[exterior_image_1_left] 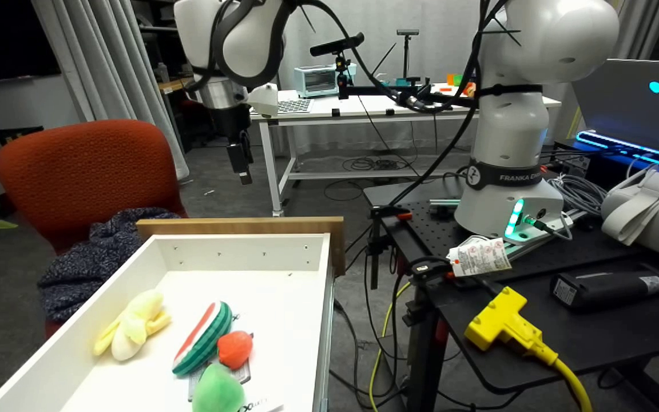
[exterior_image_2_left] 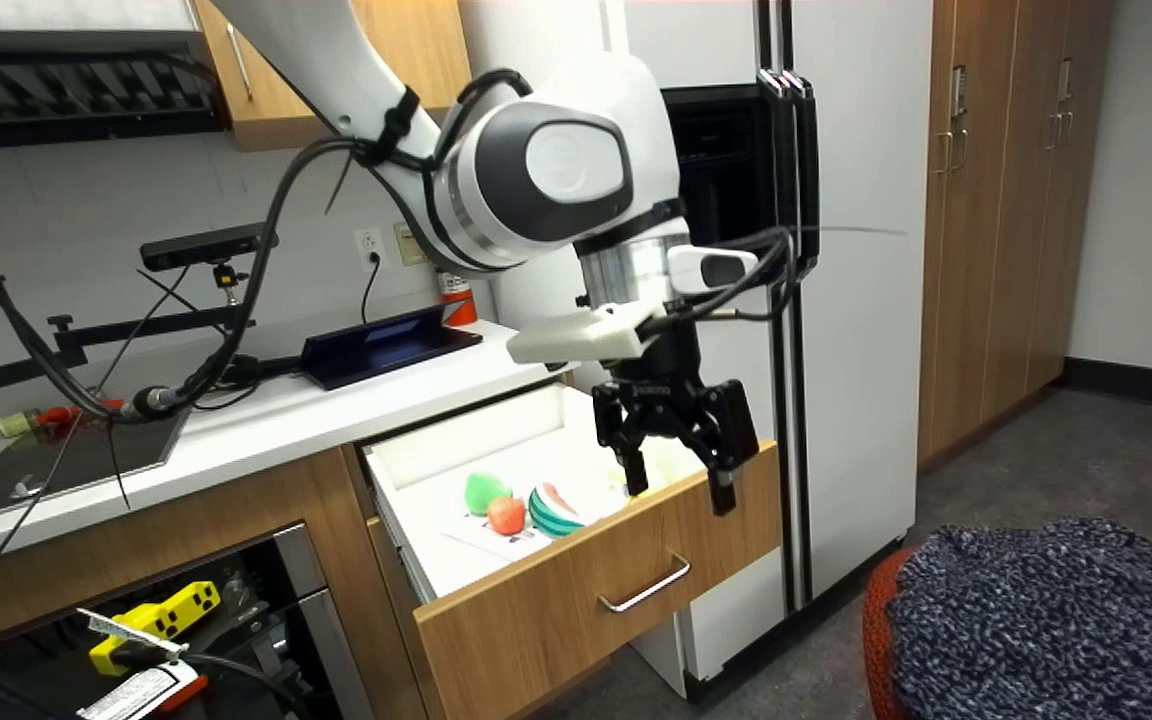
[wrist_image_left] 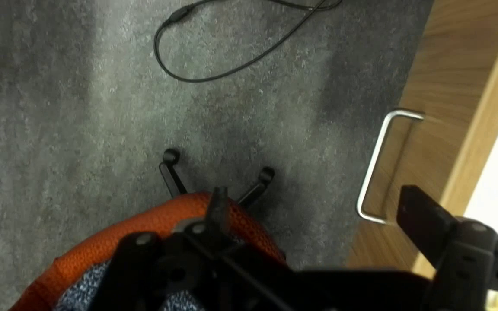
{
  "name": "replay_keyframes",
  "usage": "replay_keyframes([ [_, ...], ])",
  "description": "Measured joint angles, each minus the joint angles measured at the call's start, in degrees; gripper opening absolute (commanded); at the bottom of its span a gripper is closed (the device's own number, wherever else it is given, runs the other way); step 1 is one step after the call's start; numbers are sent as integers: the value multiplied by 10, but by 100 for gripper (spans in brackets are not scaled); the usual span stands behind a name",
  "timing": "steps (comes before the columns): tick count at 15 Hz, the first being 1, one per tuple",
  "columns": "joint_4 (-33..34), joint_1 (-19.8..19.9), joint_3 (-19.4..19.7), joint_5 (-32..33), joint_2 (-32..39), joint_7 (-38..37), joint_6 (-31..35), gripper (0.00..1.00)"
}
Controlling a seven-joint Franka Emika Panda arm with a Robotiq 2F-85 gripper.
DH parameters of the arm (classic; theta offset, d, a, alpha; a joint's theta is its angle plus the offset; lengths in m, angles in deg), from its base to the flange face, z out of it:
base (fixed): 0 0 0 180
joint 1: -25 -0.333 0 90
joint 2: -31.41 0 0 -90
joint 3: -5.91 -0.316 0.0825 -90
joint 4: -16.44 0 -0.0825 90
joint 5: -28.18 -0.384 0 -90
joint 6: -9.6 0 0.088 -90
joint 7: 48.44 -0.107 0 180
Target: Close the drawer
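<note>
The drawer (exterior_image_1_left: 243,252) stands pulled out, with a white inside and a light wood front panel (exterior_image_2_left: 536,625). A silver bar handle (exterior_image_2_left: 646,588) is on that panel and shows again in the wrist view as a handle (wrist_image_left: 372,166). My gripper (exterior_image_2_left: 678,485) points down near the front panel, its jaws wide apart and holding nothing. In the wrist view the gripper (wrist_image_left: 314,198) has its right finger (wrist_image_left: 426,224) over the panel's top edge and its left over the chair. An exterior view has a gap between the gripper (exterior_image_1_left: 243,176) and the panel below. Contact is not visible.
Plush toys lie inside the drawer: a yellow one (exterior_image_1_left: 132,326), a watermelon slice (exterior_image_1_left: 203,337), a red one (exterior_image_1_left: 234,349) and a green one (exterior_image_1_left: 218,389). A red chair (exterior_image_1_left: 89,171) with a dark garment (exterior_image_2_left: 1046,610) faces the drawer. A fridge (exterior_image_2_left: 856,250) stands beside it.
</note>
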Motion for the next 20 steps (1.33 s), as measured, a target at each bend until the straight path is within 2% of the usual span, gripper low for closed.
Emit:
replay_keyframes([
  [1,7,6,0,-6,22,2,0,100],
  [2,16,12,-1,-16,43,7,0,93],
  [3,26,18,-4,-32,64,15,0,74],
  [4,37,25,-9,-50,82,25,0,68],
  [5,50,33,-16,-69,98,38,0,68],
  [11,107,94,-89,-190,147,146,0,20],
  [14,122,112,-118,-225,157,187,-5,1],
  [18,137,126,-143,-255,169,232,-23,0],
  [20,143,139,-162,-281,171,278,-40,0],
])
